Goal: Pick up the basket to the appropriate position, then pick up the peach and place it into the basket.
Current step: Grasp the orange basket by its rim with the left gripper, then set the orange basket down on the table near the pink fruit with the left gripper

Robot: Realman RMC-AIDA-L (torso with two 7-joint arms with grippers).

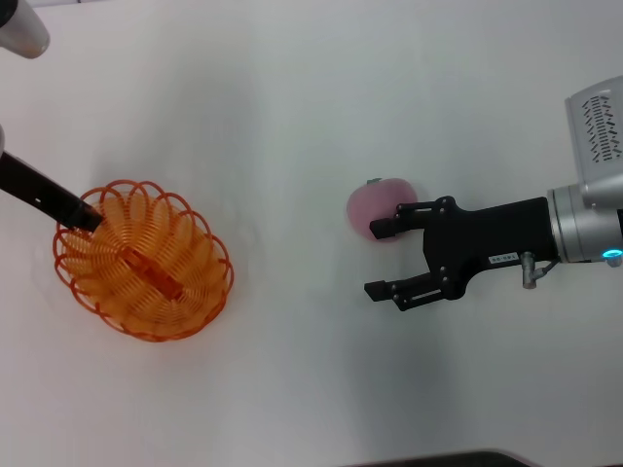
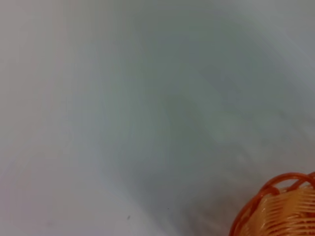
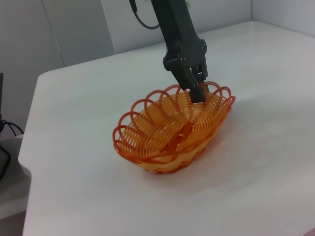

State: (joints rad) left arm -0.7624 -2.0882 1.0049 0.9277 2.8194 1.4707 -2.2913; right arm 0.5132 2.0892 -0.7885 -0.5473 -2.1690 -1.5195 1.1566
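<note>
The orange wire basket (image 1: pixel 146 261) sits on the white table at the left. My left gripper (image 1: pixel 86 216) is at its far-left rim, and in the right wrist view (image 3: pixel 197 92) its dark fingers are closed on the scalloped rim of the basket (image 3: pixel 172 130). A corner of the basket also shows in the left wrist view (image 2: pixel 280 211). The pale pink peach (image 1: pixel 375 202) lies right of centre. My right gripper (image 1: pixel 373 260) is open and empty, with its upper finger over the peach's near right side and the lower finger on bare table.
The white table (image 1: pixel 292 117) spreads around both objects. Its edge and rounded corner show in the right wrist view (image 3: pixel 29 147), with a wall panel behind. A white part of the left arm (image 1: pixel 21 29) is at the top left.
</note>
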